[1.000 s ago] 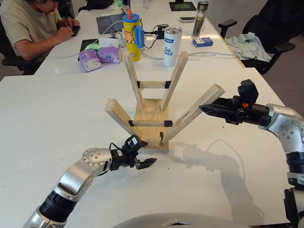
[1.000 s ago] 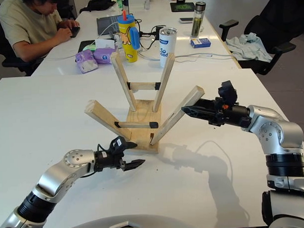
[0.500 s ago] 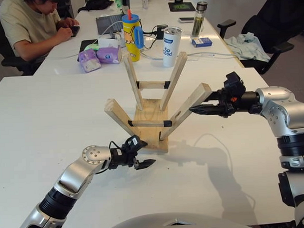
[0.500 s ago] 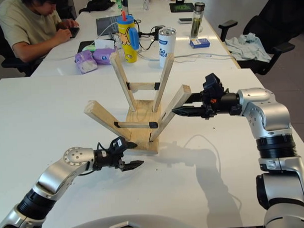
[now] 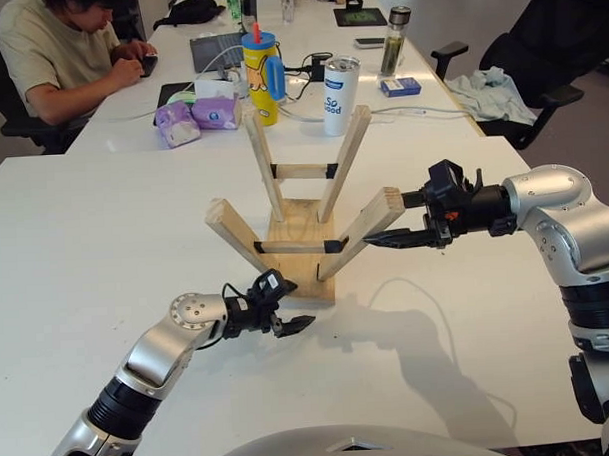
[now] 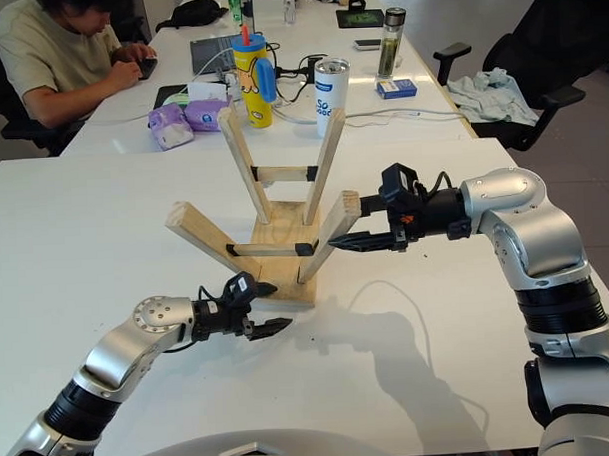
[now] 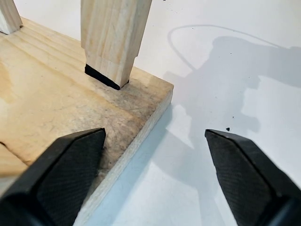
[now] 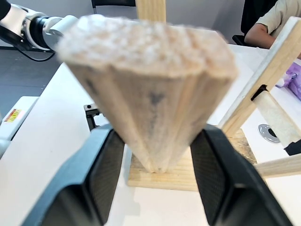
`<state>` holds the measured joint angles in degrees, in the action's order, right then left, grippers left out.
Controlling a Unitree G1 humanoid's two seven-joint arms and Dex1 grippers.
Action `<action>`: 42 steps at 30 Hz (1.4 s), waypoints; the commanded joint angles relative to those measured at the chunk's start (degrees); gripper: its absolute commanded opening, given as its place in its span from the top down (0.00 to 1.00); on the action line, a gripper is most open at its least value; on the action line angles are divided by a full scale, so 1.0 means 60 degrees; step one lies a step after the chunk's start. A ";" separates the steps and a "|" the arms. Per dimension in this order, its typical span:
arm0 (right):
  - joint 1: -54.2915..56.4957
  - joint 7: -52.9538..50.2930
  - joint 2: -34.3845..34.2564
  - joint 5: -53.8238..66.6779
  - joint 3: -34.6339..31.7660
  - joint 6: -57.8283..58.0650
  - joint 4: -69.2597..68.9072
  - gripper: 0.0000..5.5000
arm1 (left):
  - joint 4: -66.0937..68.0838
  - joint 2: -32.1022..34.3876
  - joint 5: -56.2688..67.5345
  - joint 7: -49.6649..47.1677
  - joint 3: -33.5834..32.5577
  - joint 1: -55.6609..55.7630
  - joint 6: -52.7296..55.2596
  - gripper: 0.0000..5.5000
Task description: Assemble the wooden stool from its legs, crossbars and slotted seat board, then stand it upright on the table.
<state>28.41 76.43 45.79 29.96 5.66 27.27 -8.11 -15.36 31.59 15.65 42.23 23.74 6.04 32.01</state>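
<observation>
The right gripper (image 5: 375,239) had its two fingers set on either side of the near right leg (image 5: 345,249), close below the leg's free end. In the right wrist view the pads (image 8: 106,165) appeared to press the wood on both flanks, so I judged it clamped on that leg, probably to swing it inward onto the near crossbar's free end. The left gripper (image 7: 155,134) was spread wide and held nothing. One finger hung over the near corner of the seat board (image 7: 56,99) and the other over the bare table (image 5: 105,245), as if placed to pinch the board's edge or brace it against sliding.

The stool (image 6: 282,232) stood upside down near the middle of the table, seat board flat on the surface and four legs splayed upward. Both crossbars (image 5: 303,171) sat between leg pairs. Assembly looked unfinished; fitting the near right leg onto its crossbar seemed the next step.
</observation>
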 commanded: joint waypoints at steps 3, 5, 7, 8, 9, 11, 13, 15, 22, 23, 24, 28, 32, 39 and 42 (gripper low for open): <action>-0.0586 -0.0301 -0.0312 -0.0491 0.1161 0.0480 -0.0283 0.62 | 0.0574 -0.0149 -0.0315 -0.0123 0.0297 -0.0319 0.0524 0.29; -0.0498 -0.0407 -0.0379 -0.0511 0.1306 0.0498 -0.0353 0.62 | 0.0577 -0.0181 -0.0331 -0.0143 0.0305 -0.0336 0.0525 0.29; -0.0327 -0.0627 -0.0520 -0.0548 0.1390 0.0584 -0.0224 0.62 | 0.0583 -0.0218 -0.0350 -0.0162 0.0310 -0.0357 0.0527 0.29; -0.0271 -0.0685 -0.0538 -0.0600 0.1431 0.0581 -0.0174 0.62 | 0.0599 -0.0233 -0.0362 -0.0163 0.0317 -0.0357 0.0523 0.29; -0.0180 -0.0785 -0.0576 -0.0652 0.1462 0.0630 -0.0094 0.62 | 0.0617 -0.0244 -0.0378 -0.0165 0.0323 -0.0356 0.0517 0.29; 0.0076 -0.1009 -0.0717 -0.0564 0.1437 0.0918 0.0142 0.62 | 0.0648 -0.0278 -0.0410 -0.0174 0.0324 -0.0362 0.0513 0.29; 0.0276 -0.1194 -0.0807 -0.0499 0.1423 0.1161 0.0357 0.62 | 0.0686 -0.0321 -0.0448 -0.0184 0.0319 -0.0363 0.0510 0.29; 0.0399 -0.1342 -0.0852 -0.0621 0.1531 0.1351 0.0628 0.62 | 0.0748 -0.0395 -0.0485 -0.0233 0.0327 -0.0352 0.0504 0.29; 0.0339 -0.1344 -0.0888 -0.0836 0.1873 0.1226 0.0682 0.62 | 0.1026 -0.0637 -0.0647 -0.0529 0.0201 -0.0331 0.0449 0.29; 0.0391 -0.1456 -0.0954 -0.0970 0.1895 0.1182 0.0914 0.62 | 0.1106 -0.0673 -0.0691 -0.0571 0.0206 -0.0308 0.0437 0.29; 0.0416 -0.1527 -0.0993 -0.1053 0.1909 0.1139 0.1079 0.62 | 0.1168 -0.0705 -0.0732 -0.0612 0.0205 -0.0287 0.0433 0.29; 0.0323 -0.1546 -0.1227 -0.0930 0.1752 0.0839 0.1296 0.62 | 0.1434 -0.0823 -0.0902 -0.0885 0.0150 -0.0193 0.0571 0.29; 0.0330 -0.1793 -0.1582 -0.0897 0.1435 0.0152 0.1493 0.56 | 0.1883 -0.1089 -0.1048 -0.1359 -0.0071 -0.0024 0.0835 0.29; 0.0200 -0.1732 -0.1096 -0.1360 0.1137 -0.0233 0.1269 0.37 | 0.2798 -0.1544 -0.1343 -0.2156 -0.0357 0.0295 0.0961 0.29; -0.0426 -0.1595 -0.0208 -0.1884 0.0950 -0.0337 0.1327 0.37 | 0.2970 -0.1654 -0.1409 -0.2283 -0.0384 0.0327 0.0911 0.29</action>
<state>28.55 66.30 40.46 20.83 12.49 25.53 -0.34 -3.55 20.53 10.55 30.66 20.69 11.39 32.20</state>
